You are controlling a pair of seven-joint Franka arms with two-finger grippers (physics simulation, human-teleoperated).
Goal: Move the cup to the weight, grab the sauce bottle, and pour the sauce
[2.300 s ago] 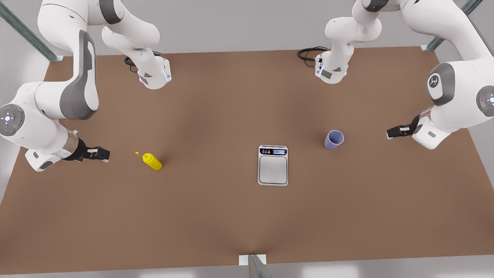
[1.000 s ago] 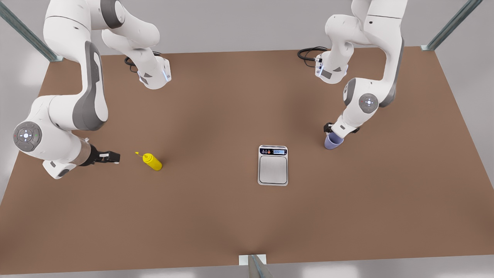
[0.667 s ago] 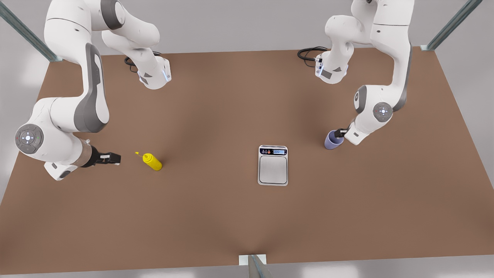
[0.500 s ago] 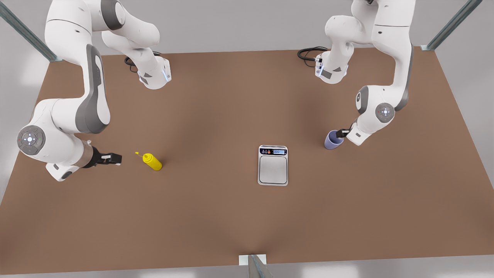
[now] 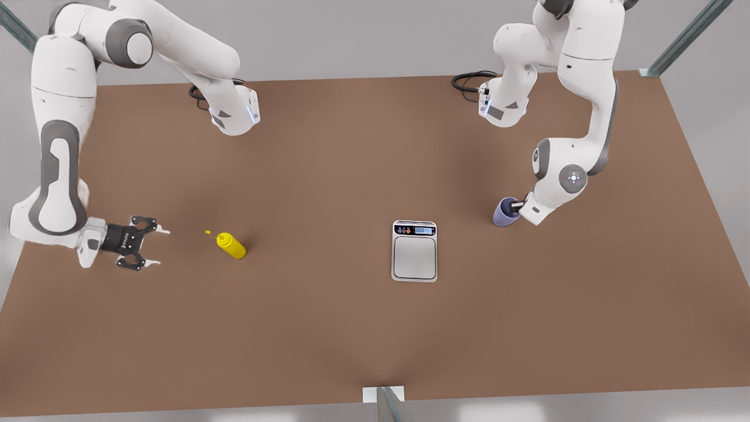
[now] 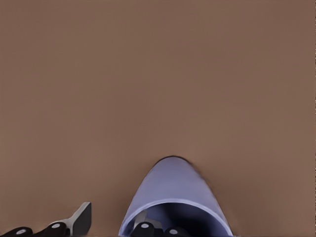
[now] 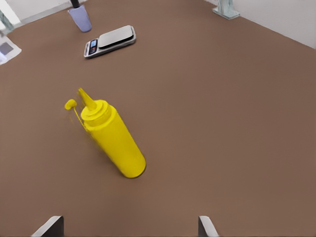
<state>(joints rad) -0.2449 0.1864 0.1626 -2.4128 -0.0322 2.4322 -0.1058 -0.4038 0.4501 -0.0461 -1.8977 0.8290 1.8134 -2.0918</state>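
Observation:
The lavender cup (image 5: 504, 214) stands upright on the brown table, toward the front view's right. My left gripper (image 5: 515, 205) is at its rim. In the left wrist view the cup (image 6: 173, 192) has one finger inside it and the other finger (image 6: 81, 219) outside, a gap off the wall, so the gripper (image 6: 113, 223) is open. The yellow sauce bottle (image 5: 232, 245) stands at the front view's left. My right gripper (image 5: 159, 248) is open just left of it; the bottle (image 7: 116, 140) stands beyond the fingertips (image 7: 49, 226). The weight (image 5: 415, 258) lies between bottle and cup.
The two arm bases (image 5: 234, 114) (image 5: 503, 108) stand at the table's back edge with black cables (image 5: 469, 81) beside them. A metal bracket (image 5: 384, 394) sits at the front edge. The right wrist view shows the weight (image 7: 111, 38) and cup (image 7: 80, 19) far off.
The left arm swung in from the front view's right and brought its gripper down over the cup's rim. The right arm turned its wrist and drew back slightly; its fingers now show spread.

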